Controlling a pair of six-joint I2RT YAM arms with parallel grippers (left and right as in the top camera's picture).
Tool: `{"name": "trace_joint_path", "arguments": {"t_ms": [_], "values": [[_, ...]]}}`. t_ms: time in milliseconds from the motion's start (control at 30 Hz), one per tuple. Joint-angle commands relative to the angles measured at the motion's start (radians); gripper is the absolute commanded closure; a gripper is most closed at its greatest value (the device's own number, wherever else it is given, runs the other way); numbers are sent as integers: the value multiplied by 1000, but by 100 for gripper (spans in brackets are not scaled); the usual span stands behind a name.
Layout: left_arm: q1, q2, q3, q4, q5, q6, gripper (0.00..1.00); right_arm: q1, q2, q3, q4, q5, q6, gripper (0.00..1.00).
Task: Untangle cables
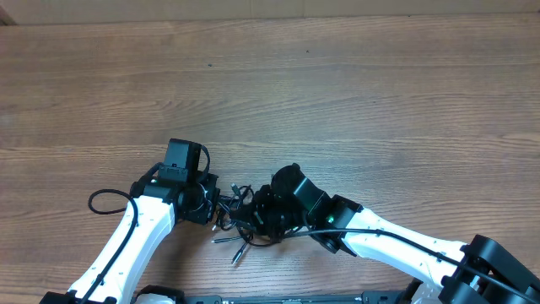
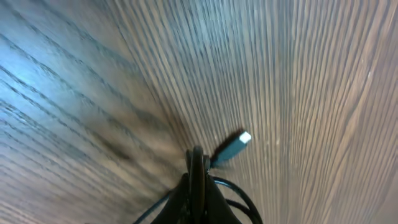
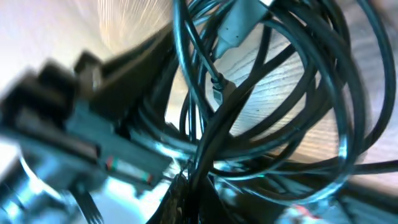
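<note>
Pale wood-grain table under both arms, grain running left to right from above. Tangle of thin black cables close to the near edge, about midway along it, squeezed between the two grippers. Left gripper against the tangle's left side, jaws shut together on a strand. In its own wrist view, fingers pressed into one dark blade, cables bulging out in loops on either side. Black plug with a silver tip poking out just beyond the fingertips, over the wood. Right gripper buried in the tangle's right side, jaws likewise clamped on the strands. From its wrist, cables filling nearly the whole frame, crossing one another and running down into the dark fingertips, with a grey plug at the top. Blurred body of the left arm blocking the left half of that view, close up against the loops. Loose plug ends lying on the wood just on the near side of the tangle. Thicker black wire looping out from the left arm, well apart from the tangle
</note>
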Motion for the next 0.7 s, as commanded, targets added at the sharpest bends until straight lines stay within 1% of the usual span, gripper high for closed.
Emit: {"name": "trace_joint_path", "arguments": {"t_ms": [0, 67, 167, 233, 300, 333, 367, 433, 533, 600, 667], "values": [[33, -10, 15, 8, -132, -166, 96, -3, -60, 18, 10, -136, -406, 96], [65, -10, 15, 8, -128, -241, 96, -2, -114, 18, -4, -188, -553, 96], [117, -10, 15, 15, -82, -339, 96, -2, -198, 18, -63, -241, -713, 96], [157, -10, 15, 57, 32, -343, 96, -2, -245, 18, -151, -212, -768, 96], [189, -10, 15, 115, 171, -308, 95, -2, -274, 18, -261, -142, -785, 96], [199, -10, 15, 147, 227, -277, 96, -2, -280, 18, -329, -90, -785, 96], [211, -10, 15, 202, 311, -206, 96, -2, -282, 18, -395, -34, -784, 96], [221, -10, 15, 332, 466, -45, 96, -2, -276, 18, -513, 78, -751, 96], [221, -10, 15, 574, 663, 206, 96, -2, -270, 18, -615, 192, -702, 96], [221, -10, 15, 727, 793, 351, 96, -11, -270, 18, -686, 295, -615, 96], [221, -10, 15, 855, 912, 453, 96, -37, -270, 18, -746, 359, -542, 96]]}}
